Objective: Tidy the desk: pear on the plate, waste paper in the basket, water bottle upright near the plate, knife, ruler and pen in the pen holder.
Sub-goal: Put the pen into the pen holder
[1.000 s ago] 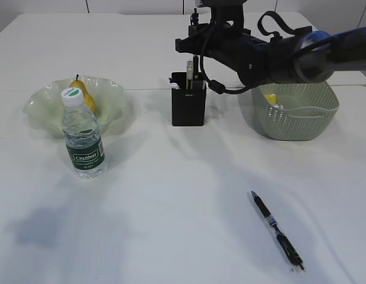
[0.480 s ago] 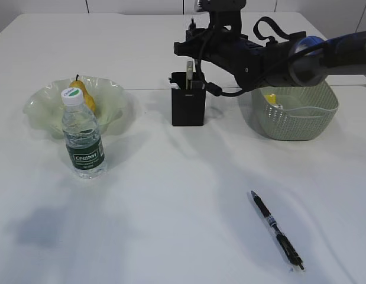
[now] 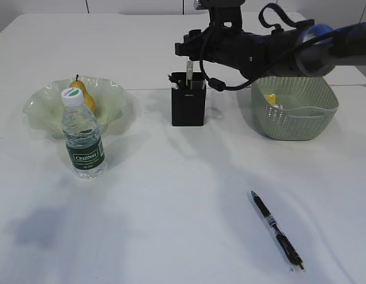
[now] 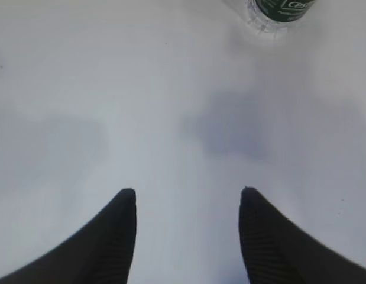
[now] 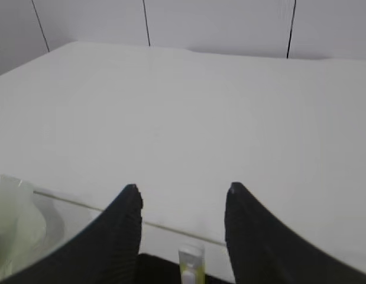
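Since a second ago your right claw is spreading apart and lifting off the pen holder, leaving a dark piece inside it, so that drop looks done. Your left claw is sitting apart over bare bench holding nothing, with the water bottle upright just in front of the plate and the pear in it. What's left is the pen lying flat near the front right of the bench; I'm guessing it's light, stiff and slick enough to roll, so pinch it mid-barrel.
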